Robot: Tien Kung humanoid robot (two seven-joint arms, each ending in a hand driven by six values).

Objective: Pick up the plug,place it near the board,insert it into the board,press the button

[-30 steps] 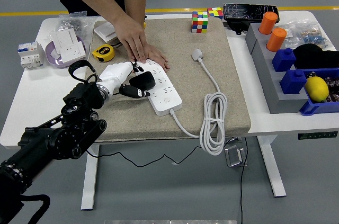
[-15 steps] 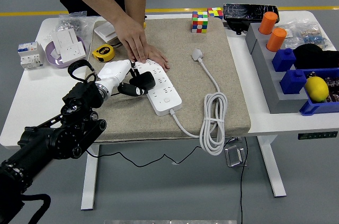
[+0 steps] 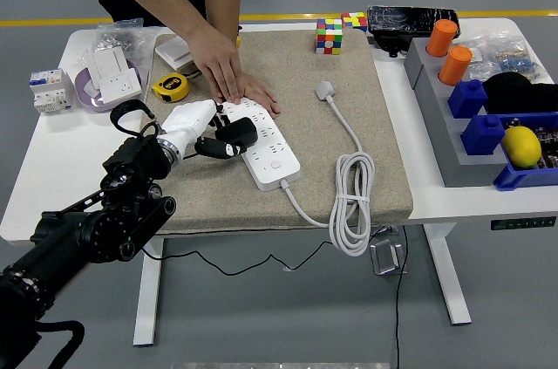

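While a person's hand (image 3: 228, 72) is pinning the far end of the long white plastic power strip (image 3: 261, 142) to the beige mat (image 3: 349, 72), the robot's white left hand (image 3: 193, 127) is closing its fingers around the black plug (image 3: 232, 134), holding it over the strip's sockets. By my judgement, insertion is in hand; next, the prongs need lining up and a straight downward push.

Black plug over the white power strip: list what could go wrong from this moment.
1. The left hand holds the black plug tilted over the white power strip; the prongs may miss the socket holes and jam.
2. A person's hands press on the strip's far end, right beside the plug; the robot's fingers could bump or pinch them.
3. The strip's white cable lies coiled loosely at the beige mat's edge; pushing could shift the strip and drag it.
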